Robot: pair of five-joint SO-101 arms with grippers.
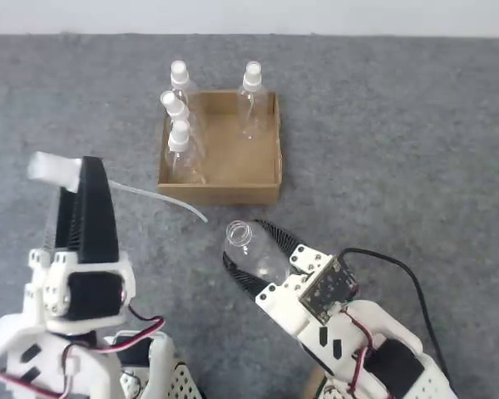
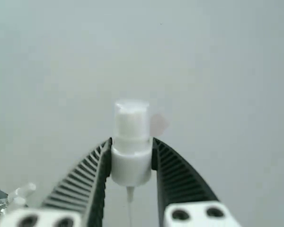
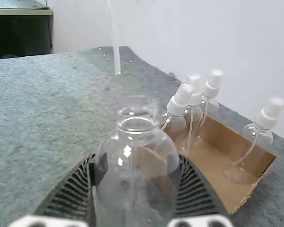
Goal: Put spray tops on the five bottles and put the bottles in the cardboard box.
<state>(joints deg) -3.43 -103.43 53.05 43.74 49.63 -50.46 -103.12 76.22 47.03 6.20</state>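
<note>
A clear bottle (image 1: 251, 248) with an uncapped neck is held up in front of the cardboard box (image 1: 220, 194), with my right gripper (image 1: 248, 251) shut on its body. The right wrist view shows the same bottle (image 3: 135, 161) between the right gripper's (image 3: 135, 187) ribbed black fingers. My left gripper (image 1: 69, 176) is raised at the left and shut on a white spray top (image 1: 51, 169); its thin dip tube (image 1: 158, 198) slants toward the bottle's mouth and ends short of it. In the left wrist view the spray top (image 2: 131, 142) is clamped at its collar by the left gripper (image 2: 131, 163).
Several capped spray bottles (image 1: 180, 141) stand in the box, most along its left wall, one (image 1: 252, 87) at the far right corner. In the right wrist view they (image 3: 189, 109) stand in the box (image 3: 255, 182) beyond the held bottle. Grey carpet surrounds everything.
</note>
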